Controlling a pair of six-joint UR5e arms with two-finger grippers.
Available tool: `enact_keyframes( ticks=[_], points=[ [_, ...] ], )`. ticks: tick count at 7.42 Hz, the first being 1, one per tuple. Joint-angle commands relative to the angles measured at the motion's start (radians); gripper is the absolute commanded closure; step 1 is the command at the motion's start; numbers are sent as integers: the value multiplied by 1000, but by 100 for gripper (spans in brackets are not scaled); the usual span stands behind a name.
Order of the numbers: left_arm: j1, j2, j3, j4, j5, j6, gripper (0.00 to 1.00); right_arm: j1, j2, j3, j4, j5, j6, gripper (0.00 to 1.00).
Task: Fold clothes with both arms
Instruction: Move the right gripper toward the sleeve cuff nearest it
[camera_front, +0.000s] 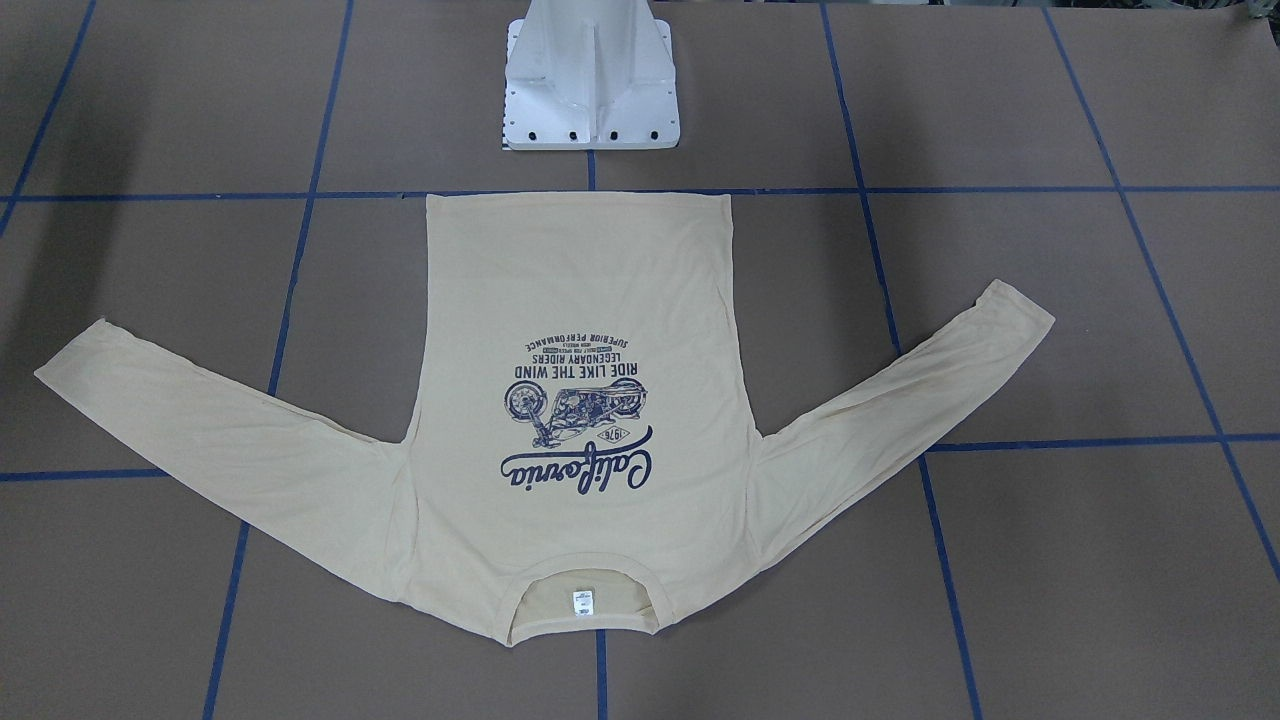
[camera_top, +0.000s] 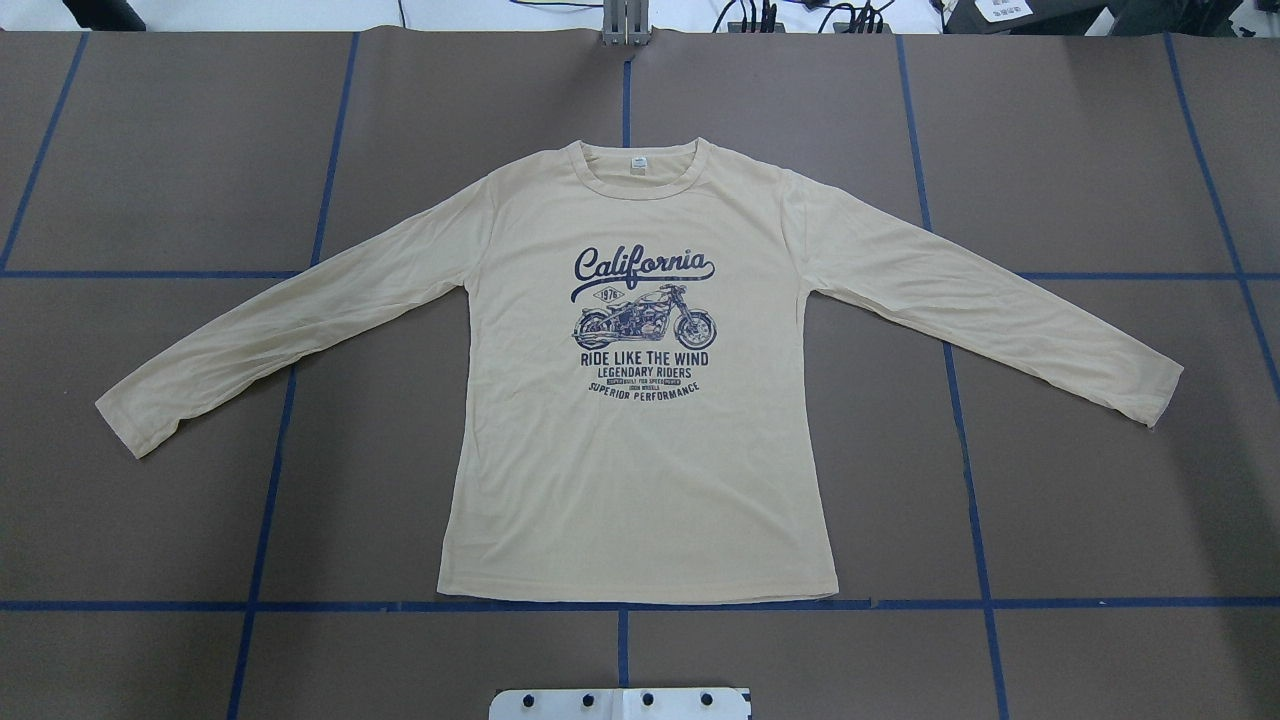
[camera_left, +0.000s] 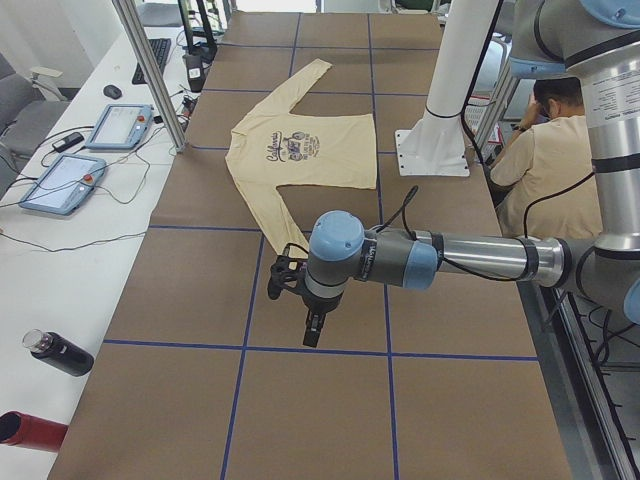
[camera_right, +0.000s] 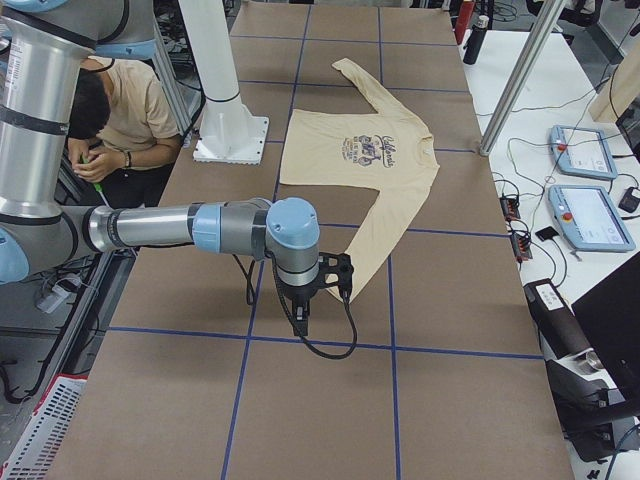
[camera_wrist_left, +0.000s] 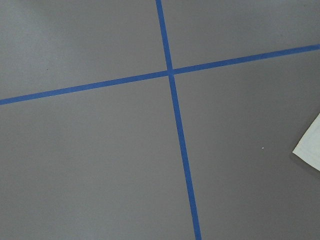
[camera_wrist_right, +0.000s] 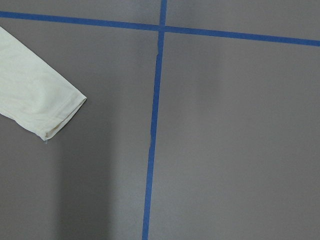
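Lying flat and print-up on the brown surface (camera_top: 1050, 480), the T-shirt (camera_top: 640, 500) sits centred before the white pedestal base (camera_front: 592, 90). Both sleeves are spread outward and the neck label is at the side away from the robot.

We find neither arm in the overhead or front-facing views. The left arm (camera_left: 470, 258) shows only in the left side view, reaching over the surface near the closer sleeve's end. The left pincer (camera_left: 312, 328) points down, and we cannot tell how far apart its fingers stand. The right arm (camera_right: 170, 225) and right pincer (camera_right: 300, 318) appear only in the right side view, equally unreadable.

The wrist views show no fingers. The left one catches a cut-off corner of pale cloth (camera_wrist_left: 310, 150) at its edge. The right one shows 1 sleeve cuff (camera_wrist_right: 55, 117) lying near a blue tape line (camera_wrist_right: 152, 125). A person (camera_left: 555, 150) sits behind the base, partly hidden.
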Motion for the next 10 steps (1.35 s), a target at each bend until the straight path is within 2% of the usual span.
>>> enact_keyframes(
  ticks=[1, 5, 7, 10],
  points=[
    [0, -1, -3, -2, 0, 2, 0, 0, 6, 0, 0, -2, -1, 0],
    [7, -1, -23, -80, 2, 0, 0, 0, 26, 12, 1, 1, -1, 0],
    [7, -4, -84, -86, 6, -2, 0, 0, 39, 20, 1, 4, 1, 0],
    [5, -127, -77, -95, 69, -12, 0, 0, 142, 18, 1, 0, 19, 0]
  ],
)
